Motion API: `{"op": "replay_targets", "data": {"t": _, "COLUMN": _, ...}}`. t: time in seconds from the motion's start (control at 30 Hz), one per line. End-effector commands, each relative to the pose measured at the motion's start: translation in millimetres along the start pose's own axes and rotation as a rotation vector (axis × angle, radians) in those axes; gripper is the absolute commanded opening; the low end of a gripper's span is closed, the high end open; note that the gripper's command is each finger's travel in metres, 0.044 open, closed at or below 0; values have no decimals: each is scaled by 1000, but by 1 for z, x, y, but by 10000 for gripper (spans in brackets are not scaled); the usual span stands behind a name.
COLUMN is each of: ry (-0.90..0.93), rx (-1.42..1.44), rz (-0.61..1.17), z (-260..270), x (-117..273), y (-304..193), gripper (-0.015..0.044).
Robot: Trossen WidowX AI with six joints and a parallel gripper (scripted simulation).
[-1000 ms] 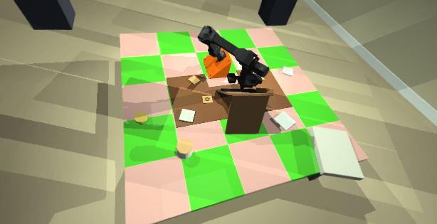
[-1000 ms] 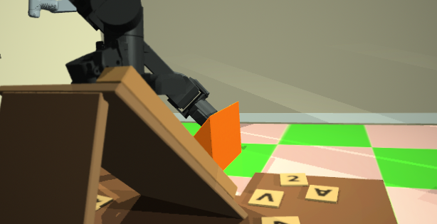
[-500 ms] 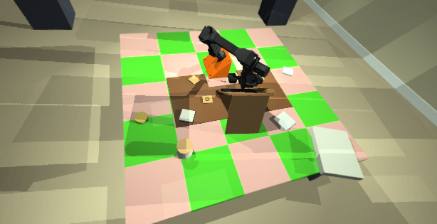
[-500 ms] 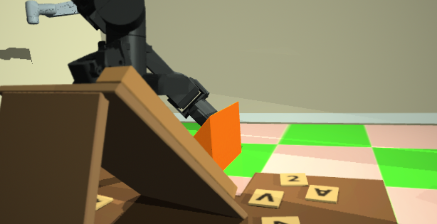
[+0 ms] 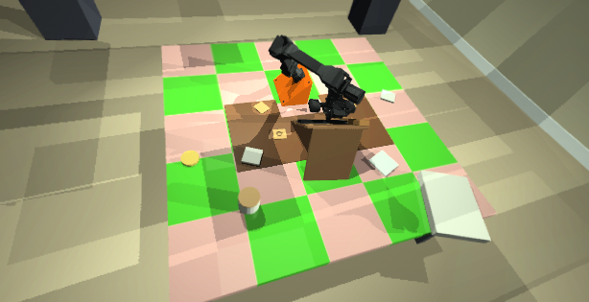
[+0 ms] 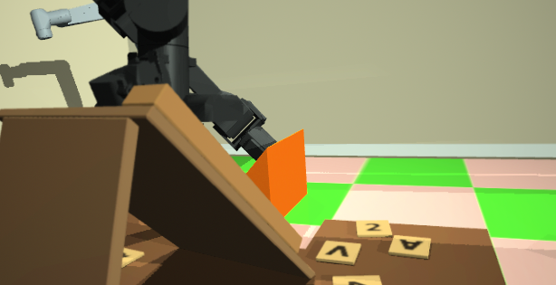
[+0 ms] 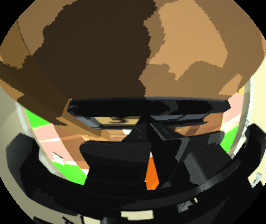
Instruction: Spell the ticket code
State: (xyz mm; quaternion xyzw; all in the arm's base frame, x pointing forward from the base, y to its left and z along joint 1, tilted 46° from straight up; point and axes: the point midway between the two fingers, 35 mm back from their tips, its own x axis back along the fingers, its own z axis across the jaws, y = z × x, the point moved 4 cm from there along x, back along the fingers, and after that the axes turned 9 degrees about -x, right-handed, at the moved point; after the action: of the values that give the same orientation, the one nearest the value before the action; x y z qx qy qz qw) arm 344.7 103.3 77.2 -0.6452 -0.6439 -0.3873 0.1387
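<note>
The brown board [image 5: 331, 154] [image 6: 63, 185] stands slanted. Its dark rail [image 7: 149, 106] crosses the wrist view; a pale tile [image 7: 115, 121] with an unclear dark mark shows at the rail's left part. My gripper [image 7: 144, 119] is shut and empty, with its fingertips close to the rail. In the exterior view the fingertips are hidden. Loose tiles lie flat on the brown counter [image 6: 462, 261]: a 2 tile [image 6: 373, 228], a V tile [image 6: 339, 251] and an A tile [image 6: 409, 247]. Another tile [image 5: 279, 134] lies left of the board. I cannot read any ticket code.
An orange angular block [image 5: 294, 90] [image 6: 287, 171] stands by the arm's base. A white block [image 5: 252, 155] is on the counter's left part. A round tan-topped can [image 5: 249, 200], a yellow disc [image 5: 190, 158] and a large white slab [image 5: 453, 205] are farther out.
</note>
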Motion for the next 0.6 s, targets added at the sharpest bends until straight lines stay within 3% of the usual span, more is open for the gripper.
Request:
{"op": "replay_targets", "data": {"t": 0.0, "ry": 0, "rx": -3, "rz": 4, "z": 3, "x": -1, "y": -1, "gripper": 0}}
{"op": "replay_targets", "data": {"t": 0.57, "ry": 0, "rx": -3, "rz": 4, "z": 5, "x": 0, "y": -2, "gripper": 0}}
